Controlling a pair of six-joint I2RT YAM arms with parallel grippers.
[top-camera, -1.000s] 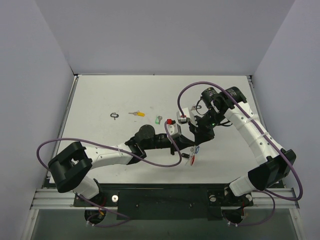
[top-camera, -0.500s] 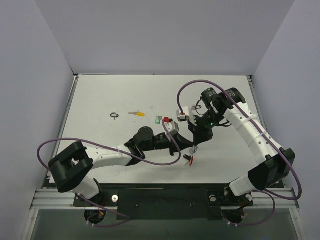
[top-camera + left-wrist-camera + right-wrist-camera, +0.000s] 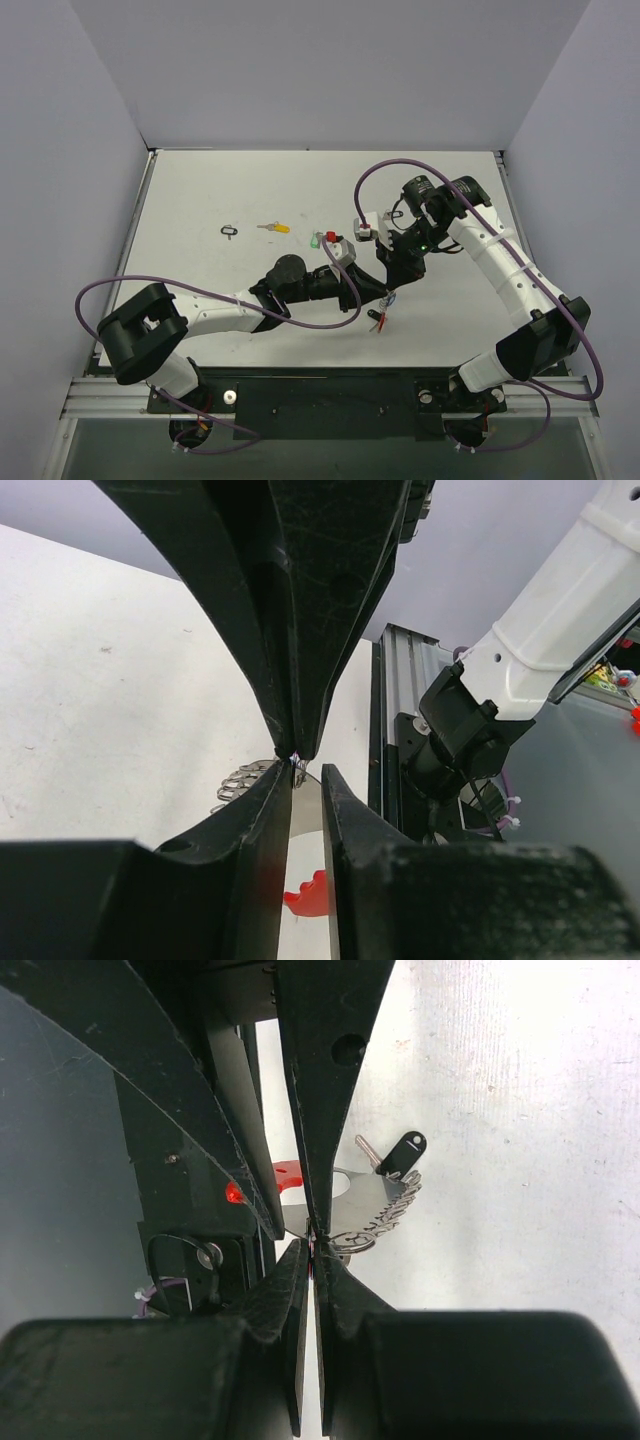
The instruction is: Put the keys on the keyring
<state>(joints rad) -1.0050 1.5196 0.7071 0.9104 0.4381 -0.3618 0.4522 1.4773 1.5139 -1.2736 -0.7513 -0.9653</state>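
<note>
The keyring (image 3: 383,310) hangs well above the table in the middle, its red tag (image 3: 375,321) lowest. My right gripper (image 3: 390,287) is shut on its top; the beaded chain (image 3: 385,1215) curves off the pinched tips (image 3: 312,1250), with a black-tagged key (image 3: 403,1150) beside it. From the left, my left gripper (image 3: 376,293) meets it tip to tip. Its jaws (image 3: 305,772) stand slightly apart, and the keyring's flat silver plate (image 3: 303,815) and red tag (image 3: 308,895) show through the gap. A green-tagged key (image 3: 316,240) and a yellow-tagged key (image 3: 274,228) lie on the table.
A small black loop tag (image 3: 230,231) lies left of the yellow key. The left wrist's white camera block (image 3: 345,255) sits close to the green key. Purple cables arc over both arms. The table's raised edge (image 3: 145,200) runs along the left.
My left gripper's jaws, shut in the earlier frames, have parted a little. The left wrist has turned slightly, and the hanging keyring has swung a little left.
</note>
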